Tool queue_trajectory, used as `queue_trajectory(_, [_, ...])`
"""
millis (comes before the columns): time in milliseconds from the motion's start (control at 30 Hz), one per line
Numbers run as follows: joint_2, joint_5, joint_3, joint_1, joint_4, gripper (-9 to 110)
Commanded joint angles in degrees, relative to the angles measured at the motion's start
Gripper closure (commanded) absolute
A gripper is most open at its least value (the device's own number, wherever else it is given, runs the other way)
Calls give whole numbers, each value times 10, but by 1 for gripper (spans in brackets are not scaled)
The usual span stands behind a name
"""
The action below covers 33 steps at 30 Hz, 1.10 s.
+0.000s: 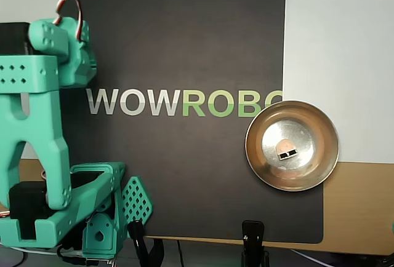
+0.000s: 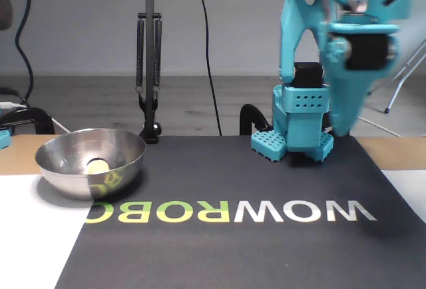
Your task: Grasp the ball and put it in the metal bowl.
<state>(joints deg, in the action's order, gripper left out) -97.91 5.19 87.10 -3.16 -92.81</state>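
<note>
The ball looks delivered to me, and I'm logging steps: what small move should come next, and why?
Probably none beyond parking: the ball already lies inside the metal bowl, and the end effector is reached out over the mat's side edge, well clear of it.

Surface (image 2: 26, 152): light wood, partly overlaid by a white sheet (image 2: 40, 236) and a black mat (image 2: 233, 249) printed "WOWROBO" in white and green. Wall (image 2: 80, 16): plain pale grey, evenly lit. Floor (image 2: 186, 102): grey-brown, visible beyond the far edge in the fixed view. A black spring-arm lamp stand (image 2: 149, 56) is clamped at that edge. Dark cables (image 2: 206, 49) hang down the wall.
</note>
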Motion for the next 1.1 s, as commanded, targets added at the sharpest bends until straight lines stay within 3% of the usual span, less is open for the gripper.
queue_trajectory(0, [-25,-24,2,-5,21,102])
queue_trajectory(233, [-76,-46,92,-5,148,102])
queue_trajectory(700, [-345,-45,418,0,416,102])
queue_trajectory(1067, [-611,-44,655,0,536,102])
